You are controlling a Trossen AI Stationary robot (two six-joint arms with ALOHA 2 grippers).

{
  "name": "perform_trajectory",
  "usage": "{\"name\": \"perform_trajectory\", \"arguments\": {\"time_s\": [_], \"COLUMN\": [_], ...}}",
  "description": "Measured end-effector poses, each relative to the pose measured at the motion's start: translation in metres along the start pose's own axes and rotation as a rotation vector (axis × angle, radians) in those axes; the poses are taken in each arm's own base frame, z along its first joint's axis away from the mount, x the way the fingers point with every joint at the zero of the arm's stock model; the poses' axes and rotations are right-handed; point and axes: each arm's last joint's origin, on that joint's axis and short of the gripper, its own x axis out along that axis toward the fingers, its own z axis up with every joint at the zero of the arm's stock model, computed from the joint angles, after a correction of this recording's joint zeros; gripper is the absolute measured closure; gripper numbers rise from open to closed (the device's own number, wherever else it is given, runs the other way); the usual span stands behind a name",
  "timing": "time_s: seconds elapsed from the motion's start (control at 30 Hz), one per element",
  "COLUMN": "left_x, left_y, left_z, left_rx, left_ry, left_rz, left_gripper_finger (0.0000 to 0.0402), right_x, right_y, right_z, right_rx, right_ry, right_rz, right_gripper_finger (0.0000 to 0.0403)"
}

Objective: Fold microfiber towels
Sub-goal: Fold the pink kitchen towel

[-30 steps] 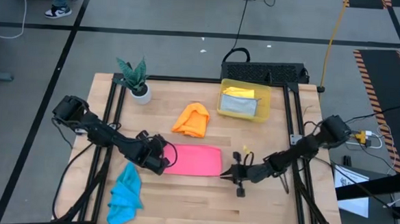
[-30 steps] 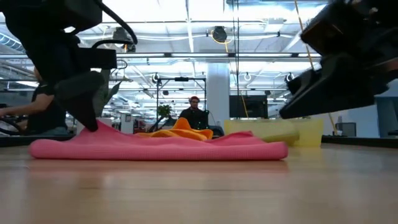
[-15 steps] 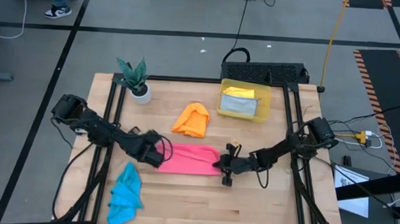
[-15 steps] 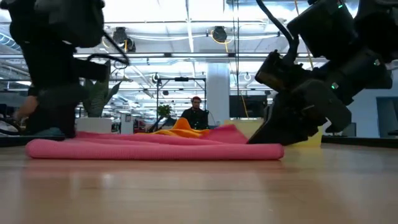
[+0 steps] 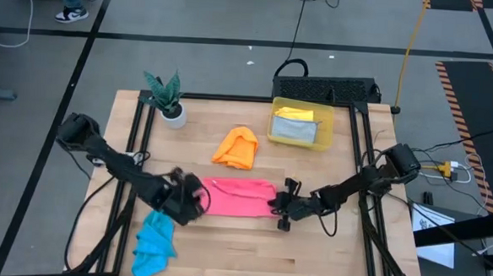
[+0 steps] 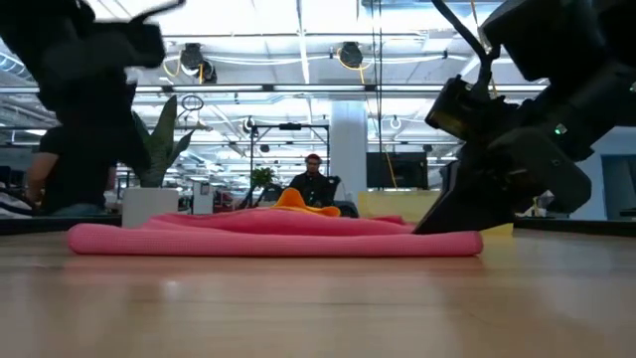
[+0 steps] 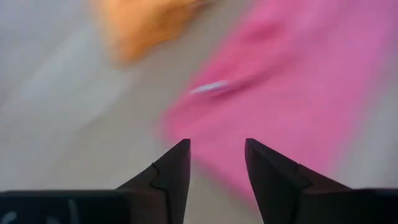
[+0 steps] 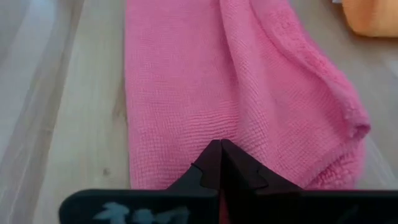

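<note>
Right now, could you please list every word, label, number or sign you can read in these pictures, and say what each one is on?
No text can be read in any view.
The white marks on the right gripper's housing in the right wrist view are cut off and illegible.
The pink towel, yellow bin and plant pot carry no lettering.
</note>
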Motion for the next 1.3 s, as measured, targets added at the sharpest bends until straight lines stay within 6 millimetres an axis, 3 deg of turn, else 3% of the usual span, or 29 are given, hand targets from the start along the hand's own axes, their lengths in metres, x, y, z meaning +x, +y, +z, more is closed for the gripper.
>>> {"name": "perform_trajectory", "arguments": {"time_s": [0.2, 0.47, 0.6, 0.73, 0.8, 0.9, 1.03, 1.3], "left_x": [0.017, 0.052, 0.046, 0.018, 0.002, 0.001, 0.014, 0.065], "left_y": [-0.043, -0.056, -0.06, -0.072, -0.076, -0.076, -0.077, -0.066], "left_z": [-0.009, -0.044, -0.049, -0.046, -0.038, -0.03, -0.021, -0.021], "left_rx": [0.142, 0.139, 0.13, 0.182, 0.211, 0.24, 0.239, 0.232], "left_ry": [-0.113, 0.14, 0.133, 0.161, 0.079, -0.078, -0.134, 0.0], "left_rz": [-0.292, -0.312, -0.345, -0.5, -0.547, -0.488, -0.458, -0.332], "left_gripper_finger": [0.0261, 0.027, 0.027, 0.027, 0.027, 0.027, 0.027, 0.027], "right_x": [-0.004, -0.016, -0.029, -0.049, -0.062, -0.076, -0.081, -0.062], "right_y": [0.001, 0.019, 0.03, 0.037, 0.041, 0.044, 0.037, 0.001], "right_z": [-0.002, -0.014, -0.016, -0.011, -0.003, 0.008, 0.008, -0.027], "right_rx": [0.042, 0.028, -0.007, -0.037, -0.066, -0.086, -0.068, 0.033], "right_ry": [0.026, 0.099, 0.159, 0.177, 0.121, 0.032, -0.052, 0.056], "right_rz": [-0.022, 0.041, 0.18, 0.293, 0.33, 0.336, 0.227, 0.054], "right_gripper_finger": [0.0403, 0.0403, 0.0403, 0.0403, 0.0403, 0.0403, 0.0403, 0.0403]}}
